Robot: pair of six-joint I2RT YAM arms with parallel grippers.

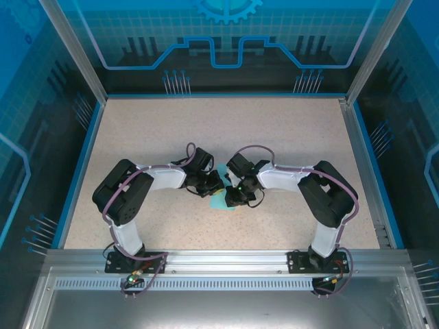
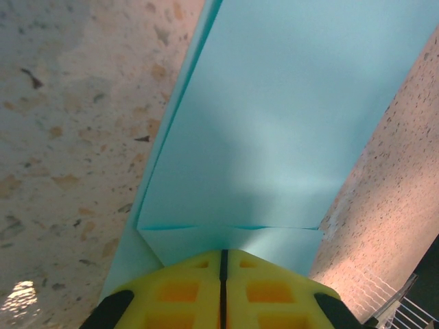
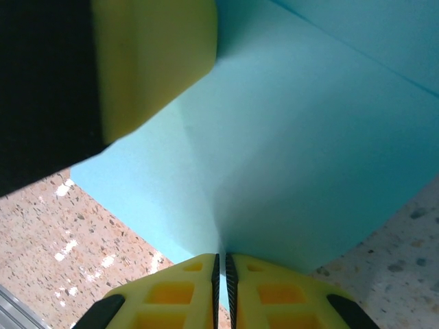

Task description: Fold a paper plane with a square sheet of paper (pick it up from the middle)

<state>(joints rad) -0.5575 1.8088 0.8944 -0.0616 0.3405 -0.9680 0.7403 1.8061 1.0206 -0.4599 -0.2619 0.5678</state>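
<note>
— Low on the table, toward its near edge, what does the top camera give that the wrist ones don't?
— Both arms whole. Two of them, elbows swung outward, forearms angled inward, wrists almost meeting. The left gripper and right gripper sit close together, tips down. One paper shows as a small cyan patch between and under them.
— And closer up?
— On the left wrist camera the paper is folded. A second layer's edge peeks out along its left side, and one crease runs straight across just ahead of the fingers. From above it reads as a plain flat patch.
— Is that claw clenched?
— Yes. Its two yellow fingers press together with just a dark seam between them, and the paper's near flap runs in at their tips, so it grips the paper.
— The right one?
— Its two fingers are slightly apart, with a sliver of cyan showing through the slit, so it isn't clamped on the paper. Its camera also catches one blurred yellow finger of the left gripper at upper left, over the paper
</note>
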